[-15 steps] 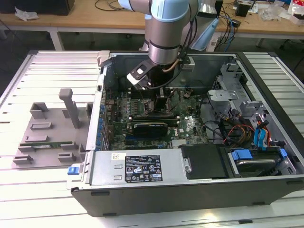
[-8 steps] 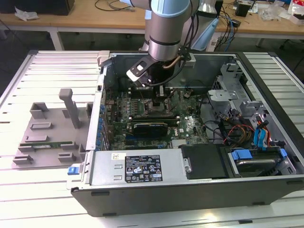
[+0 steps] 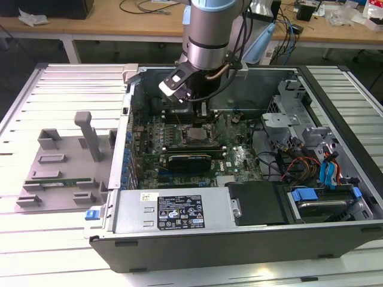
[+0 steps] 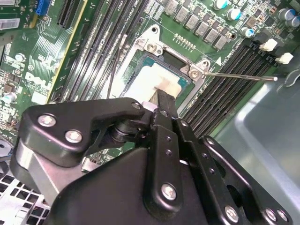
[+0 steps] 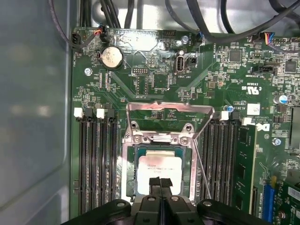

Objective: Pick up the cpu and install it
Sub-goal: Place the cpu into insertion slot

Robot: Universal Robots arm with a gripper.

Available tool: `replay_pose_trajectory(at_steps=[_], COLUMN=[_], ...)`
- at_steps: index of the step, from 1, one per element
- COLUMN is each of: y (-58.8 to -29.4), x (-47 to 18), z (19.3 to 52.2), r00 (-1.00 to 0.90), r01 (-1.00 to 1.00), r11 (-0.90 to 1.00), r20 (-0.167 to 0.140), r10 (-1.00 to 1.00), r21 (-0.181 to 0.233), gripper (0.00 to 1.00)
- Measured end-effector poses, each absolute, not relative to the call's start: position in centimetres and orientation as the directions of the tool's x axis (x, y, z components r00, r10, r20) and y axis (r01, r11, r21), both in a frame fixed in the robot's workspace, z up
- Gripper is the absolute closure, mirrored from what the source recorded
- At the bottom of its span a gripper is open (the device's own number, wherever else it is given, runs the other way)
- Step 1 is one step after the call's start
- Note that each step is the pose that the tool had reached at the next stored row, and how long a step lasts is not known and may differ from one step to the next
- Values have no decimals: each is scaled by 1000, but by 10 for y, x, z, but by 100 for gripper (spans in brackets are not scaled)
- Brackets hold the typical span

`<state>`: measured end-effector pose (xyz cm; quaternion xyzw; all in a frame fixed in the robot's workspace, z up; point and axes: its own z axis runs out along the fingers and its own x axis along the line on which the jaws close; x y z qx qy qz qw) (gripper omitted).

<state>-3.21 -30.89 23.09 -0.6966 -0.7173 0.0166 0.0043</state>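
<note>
Cpu [image 5: 158, 165] is noted lying flat in the socket [image 5: 193, 161] on the motherboard [image 5: 154, 79], dull metal top facing up. It is square, so no long axis is to be made out; its edges are seen running parallel to the socket frame and to the memory slots [image 5: 96, 164] on either side.

Gripper [image 5: 161, 183] is placed directly over the cpu, at the edge nearest the wrist. Its fingers are drawn together, tip against tip, with nothing seen clamped between them. Whether the tips press on the metal top cannot be told.

In the first wrist view the hinged metal plate [image 5: 168, 108] of the socket is seen swung up and open beyond the cpu, and a round battery [image 5: 111, 57] is noted further along the board.

In the second wrist view the gripper [image 4: 163, 99] is seen from the side above the cpu [image 4: 157, 77], and a thin lever [image 4: 239, 76] is seen sticking out from the socket corner across the slots.

In the exterior view the arm is seen reaching down into the open computer case [image 3: 239, 236], gripper [image 3: 201, 116] above the cpu [image 3: 197, 134]. On the exterior view's left a grey tray [image 3: 54, 161] is noted beside the case, with a memory stick [image 3: 60, 181] lying in it.
</note>
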Motion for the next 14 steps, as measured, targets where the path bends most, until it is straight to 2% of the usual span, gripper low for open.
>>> replay_pose_trajectory(at_steps=[14], y=[-309], x=[-32], z=[254], r00=[-30], r01=[999], r11=[29], r20=[-17], r10=[999], r21=[-30], gripper=[89])
